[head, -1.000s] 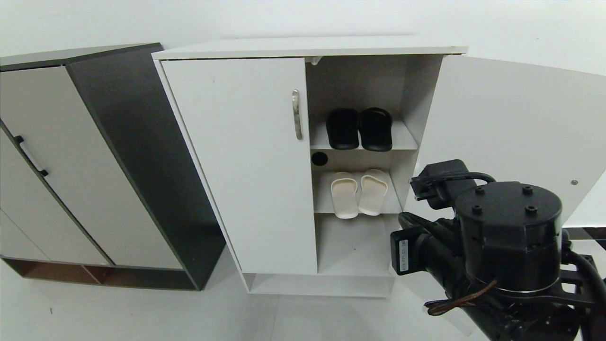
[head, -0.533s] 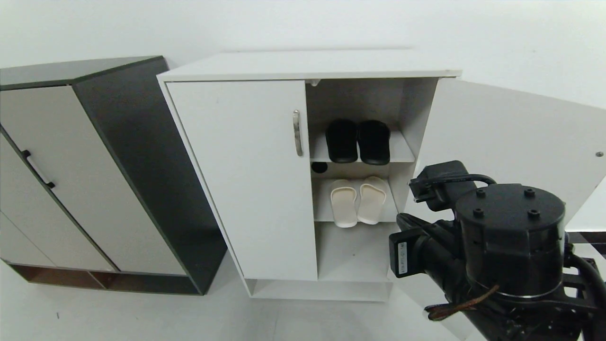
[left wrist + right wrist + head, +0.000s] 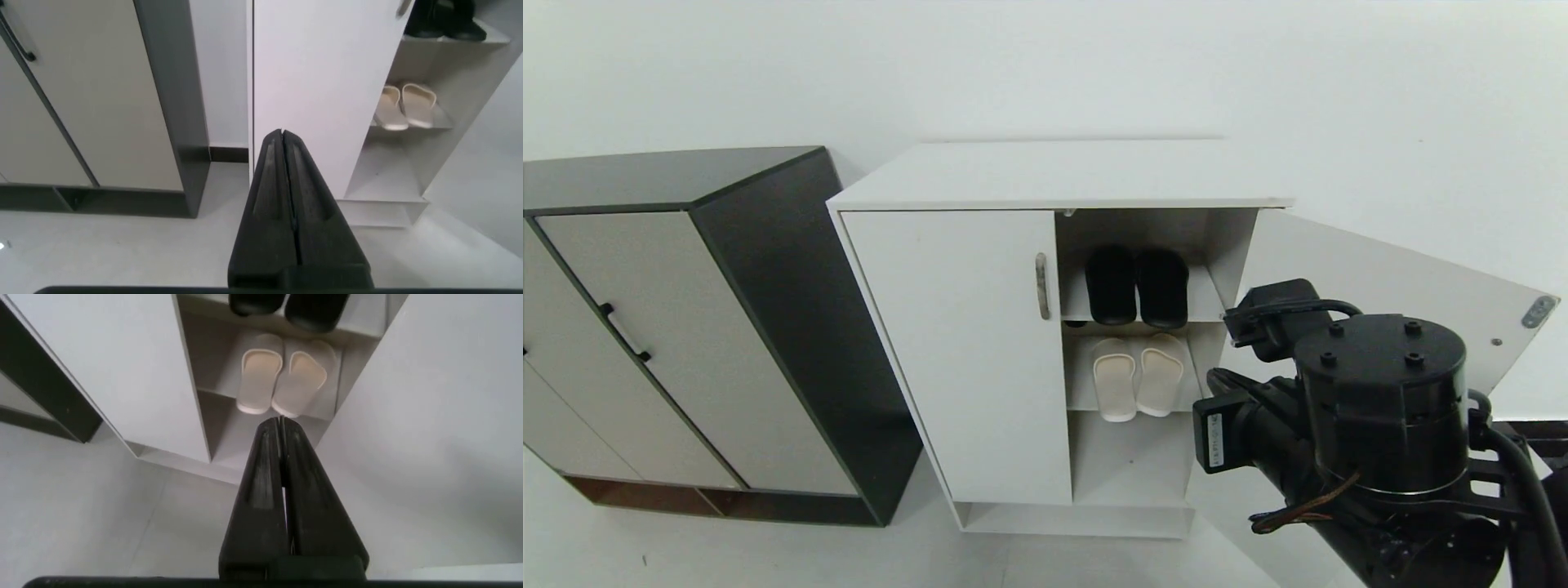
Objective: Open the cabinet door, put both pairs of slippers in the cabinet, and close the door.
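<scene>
My left gripper (image 3: 283, 137) and right gripper (image 3: 280, 425) were pinched closed, holding nothing. Black slippers (image 3: 1137, 284) sat above white slippers (image 3: 1137, 377), cabinet door (image 3: 1388, 273) open.

Head camera looks down at the cabinet (image 3: 956, 351); all views share its white slippers (image 3: 282, 371).

No text, label or number seems legible anywhere here.
</scene>
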Available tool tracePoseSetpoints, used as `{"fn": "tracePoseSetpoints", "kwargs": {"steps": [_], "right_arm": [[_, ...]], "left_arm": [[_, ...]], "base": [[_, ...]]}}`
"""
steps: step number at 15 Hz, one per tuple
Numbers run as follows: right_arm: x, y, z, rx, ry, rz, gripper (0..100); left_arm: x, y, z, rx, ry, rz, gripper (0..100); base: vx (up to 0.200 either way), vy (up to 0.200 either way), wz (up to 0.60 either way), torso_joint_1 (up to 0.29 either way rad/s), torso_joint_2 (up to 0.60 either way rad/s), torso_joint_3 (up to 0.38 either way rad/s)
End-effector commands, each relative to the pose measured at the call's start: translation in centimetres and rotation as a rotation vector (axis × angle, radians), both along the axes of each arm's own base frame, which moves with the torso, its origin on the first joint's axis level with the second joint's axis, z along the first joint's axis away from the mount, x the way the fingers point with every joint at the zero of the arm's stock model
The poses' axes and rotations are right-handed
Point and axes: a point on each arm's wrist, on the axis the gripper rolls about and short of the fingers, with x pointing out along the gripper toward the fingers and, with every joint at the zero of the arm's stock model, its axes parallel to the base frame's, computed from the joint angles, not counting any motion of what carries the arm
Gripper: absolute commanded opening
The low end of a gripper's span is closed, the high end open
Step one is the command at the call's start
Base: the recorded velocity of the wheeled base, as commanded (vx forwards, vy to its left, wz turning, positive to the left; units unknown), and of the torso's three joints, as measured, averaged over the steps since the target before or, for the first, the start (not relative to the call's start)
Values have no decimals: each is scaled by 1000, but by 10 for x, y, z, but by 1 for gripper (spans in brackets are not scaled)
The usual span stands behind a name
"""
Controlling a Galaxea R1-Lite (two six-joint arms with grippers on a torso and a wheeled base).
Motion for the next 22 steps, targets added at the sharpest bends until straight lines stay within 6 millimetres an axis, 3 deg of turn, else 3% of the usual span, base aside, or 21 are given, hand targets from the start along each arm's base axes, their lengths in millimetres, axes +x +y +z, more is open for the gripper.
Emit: {"fn": "tracePoseSetpoints", "kwargs": {"steps": [1, 11, 22], "right_arm": [[1, 1, -3, -7, 5, 2, 0], [-1, 0, -7, -51, 8, 9, 0], [0, 0, -9, -56, 13, 11, 0]], "left_arm": [[0, 0, 0, -1, 1, 1, 0], [0, 0, 0, -1, 1, -2, 0], [0, 0, 0, -1, 1, -2, 0]], "base": [[0, 0, 0, 154, -471, -325], [0, 0, 0, 181, -482, -302], [0, 0, 0, 14, -31, -17]]}}
